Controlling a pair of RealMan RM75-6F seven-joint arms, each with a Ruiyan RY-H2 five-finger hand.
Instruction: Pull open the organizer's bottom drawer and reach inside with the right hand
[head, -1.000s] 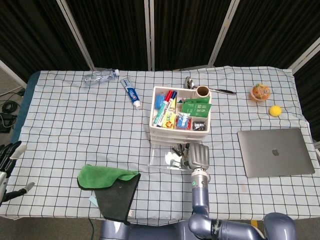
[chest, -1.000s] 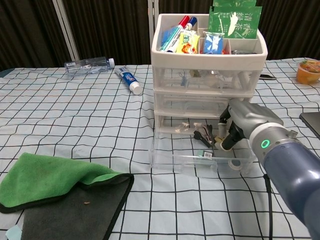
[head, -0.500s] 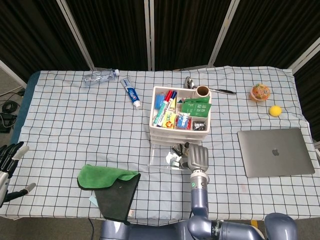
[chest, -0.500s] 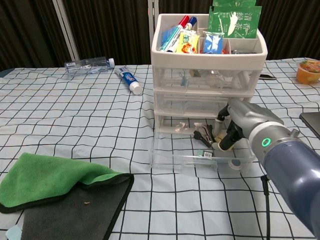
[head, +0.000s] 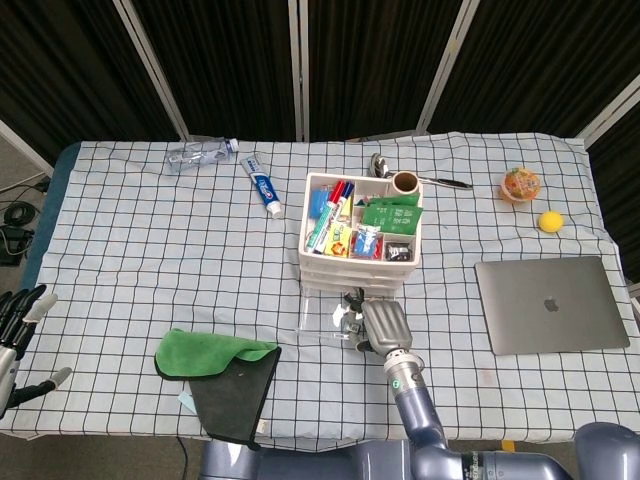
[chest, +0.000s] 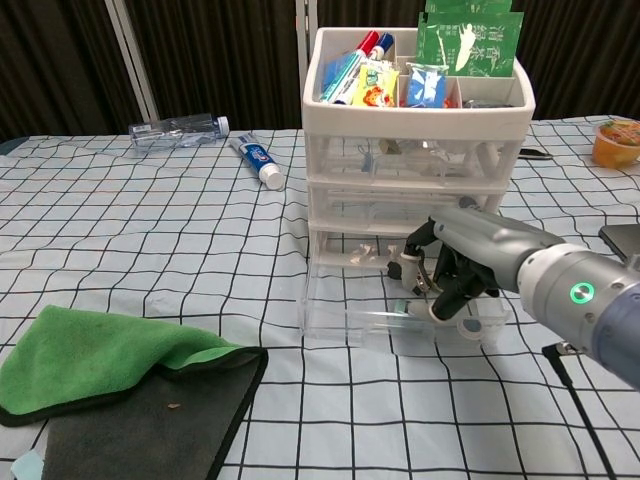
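Since half a second ago the right hand (chest: 452, 268) has swung leftward and reached deeper over the pulled-out bottom drawer (chest: 400, 315), its forearm now coming in at a slant rather than straight up from the counter (head: 140, 260) edge; the fingers (chest: 448, 300) curl down into the drawer among the small dark items there, though whether they actually grasp any of them I cannot tell. From the head view the right hand (head: 381, 325) sits just in front of the organizer (head: 360, 225), over the drawer's right half. The organizer is a white, translucent three-drawer unit near the middle of the checked counter; its open top tray is packed with markers, bright sachets and a green packet with white lettering too small to read; the two upper drawers are pushed in, the clear bottom one stands out towards the robot. The left hand (head: 18, 335) hangs off the counter's left edge with its fingers apart, holding nothing. A closed laptop (head: 551, 305) lies to the right, its lid showing an apple logo; a toothpaste tube (chest: 257, 160) carries blue and red print I cannot make out.
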